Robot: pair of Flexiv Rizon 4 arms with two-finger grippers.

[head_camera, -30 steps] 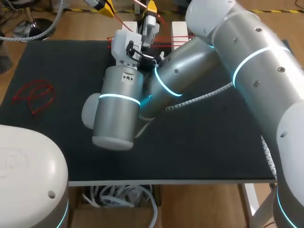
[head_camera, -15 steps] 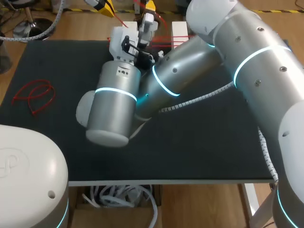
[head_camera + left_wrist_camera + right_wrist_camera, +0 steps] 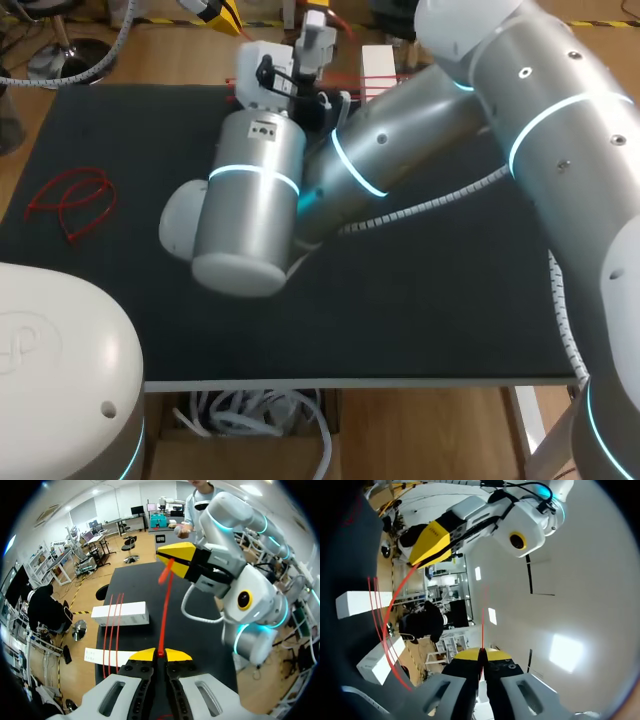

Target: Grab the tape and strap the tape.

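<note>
A dark table (image 3: pixel 420 320) filled the head view, its middle crossed by the right arm (image 3: pixel 400 130), whose bulk hid much of the work at the far edge. There only the yellow tips of the left gripper (image 3: pixel 222 12) showed, but the right gripper's white body was in plain view. The wrist views supplied the rest: each gripper was clamped on one end of the red tape (image 3: pixel 166 605), which ran through the air between them, the two sets of tips pointing crosswise. Two white blocks (image 3: pixel 120 614) sat at the far edge, with red strands (image 3: pixel 113 615) lying across both. A loose red loop (image 3: pixel 70 200) lay near the left edge, well apart from the arms. Bare surface stretched from the right arm to the near edge.
</note>
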